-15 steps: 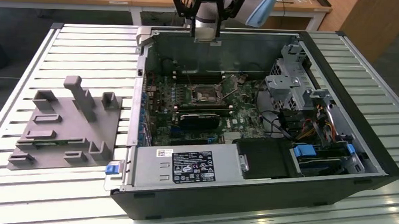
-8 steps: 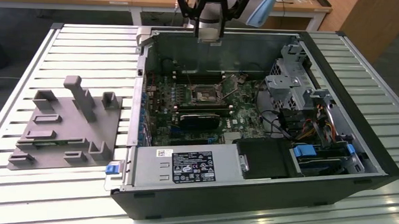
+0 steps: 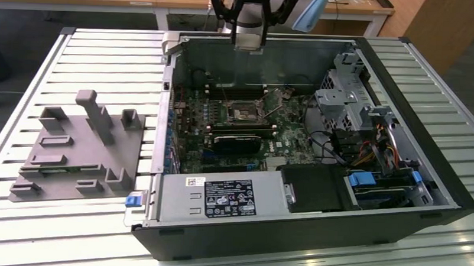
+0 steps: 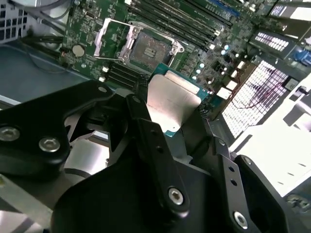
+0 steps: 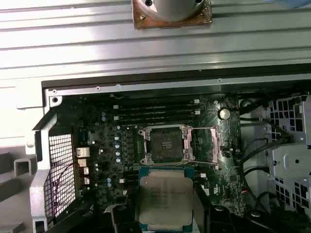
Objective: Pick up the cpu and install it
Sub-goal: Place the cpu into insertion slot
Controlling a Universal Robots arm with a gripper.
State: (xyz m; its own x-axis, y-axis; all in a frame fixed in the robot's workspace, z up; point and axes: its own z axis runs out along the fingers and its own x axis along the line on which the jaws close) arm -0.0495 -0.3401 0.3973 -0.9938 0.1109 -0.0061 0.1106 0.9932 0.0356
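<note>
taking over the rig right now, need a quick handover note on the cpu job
End effector: shut on the cpu, a finger on each side, the chip's metal top facing both wrist views.
Cpu: held in the air over the motherboard, apart from the socket.
Socket: empty, its metal frame swung open.
Done: the cpu is picked up and carried over the open computer case.
Left: the cpu is not yet seated in the socket.

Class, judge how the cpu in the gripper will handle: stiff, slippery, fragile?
The cpu is a thin flat plate, so probably stiff. Its smooth metal top likely makes it slippery. The gripper clamps only its edges, so it could tilt.
</note>
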